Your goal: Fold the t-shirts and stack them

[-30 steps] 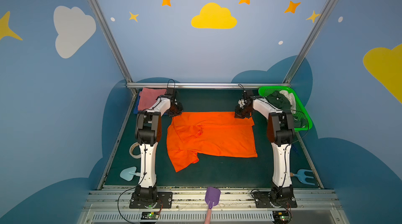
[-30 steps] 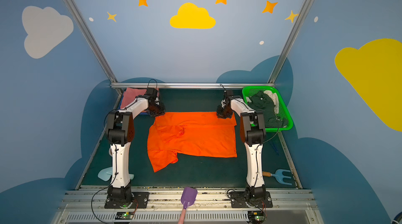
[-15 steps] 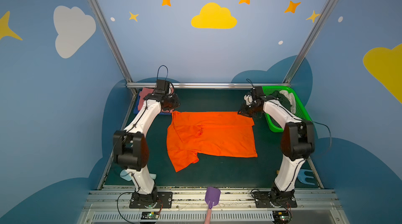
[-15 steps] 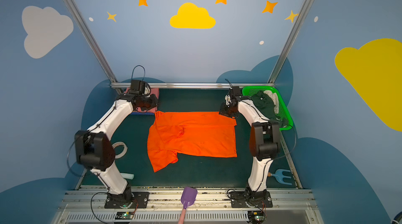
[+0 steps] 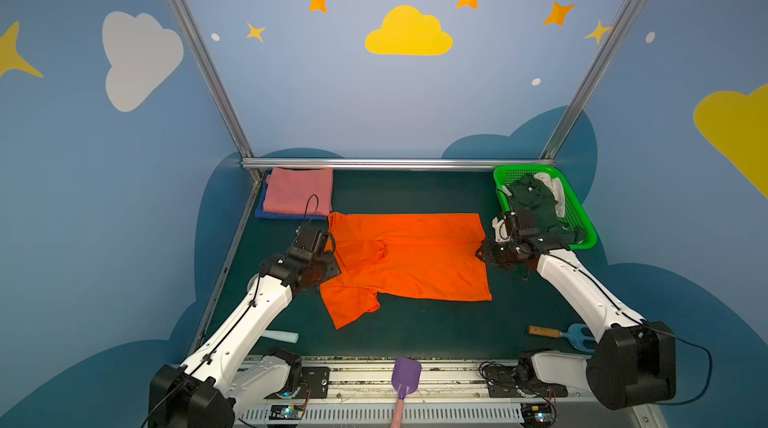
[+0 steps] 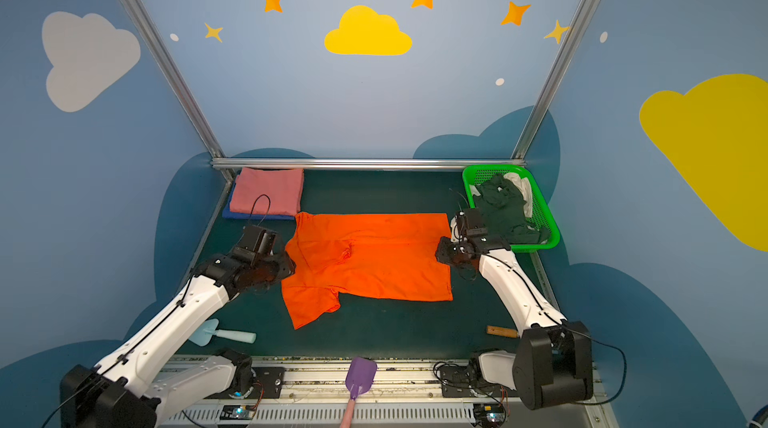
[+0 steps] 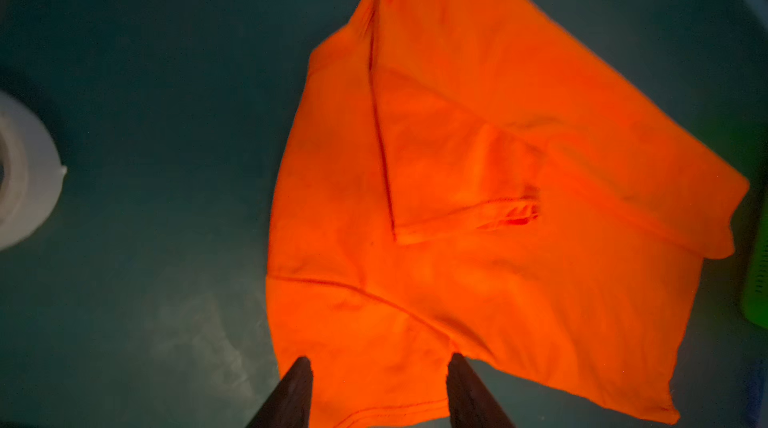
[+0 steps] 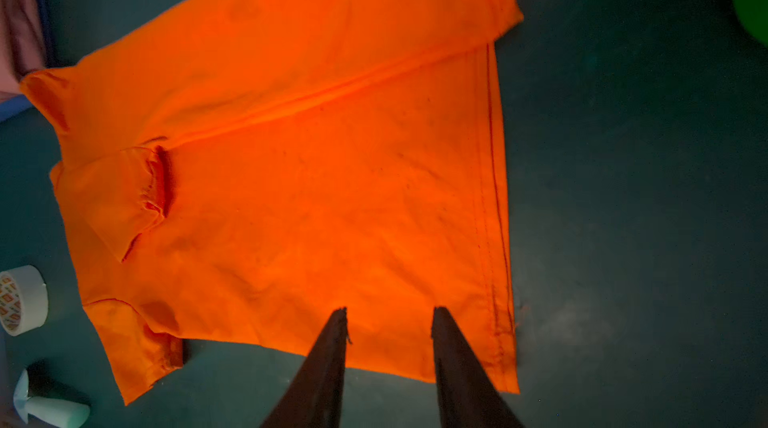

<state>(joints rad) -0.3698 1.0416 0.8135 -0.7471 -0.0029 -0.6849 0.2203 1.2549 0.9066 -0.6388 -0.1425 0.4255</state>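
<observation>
**A:** Where's the orange t-shirt [image 5: 409, 259]?

**B:** Spread flat mid-table on the dark green mat [image 5: 415, 193]. Its far strip is folded over along a lengthwise crease, and one sleeve pokes out toward the near left.

**A:** Are the grippers gripping it?

**B:** No. The left gripper [image 7: 379, 358] hovers at the shirt's left edge with its jaws spread and nothing pinched. The right gripper [image 8: 390, 309] hovers at the right edge, likewise parted and empty.

**A:** And the other shirts?

**B:** The pink t-shirt [image 5: 297, 195] lies folded on top of the blue t-shirt [image 5: 266, 213] in the far left corner, just beside the orange one's corner.

**A:** Anything else?

**B:** A green mesh basket [image 5: 582, 218] of dark clothes sits far right. A tape roll [image 8: 23, 299] and a pale blue trowel [image 6: 220, 334] lie near left, and a purple shovel [image 5: 406, 376] is at the front.
</observation>
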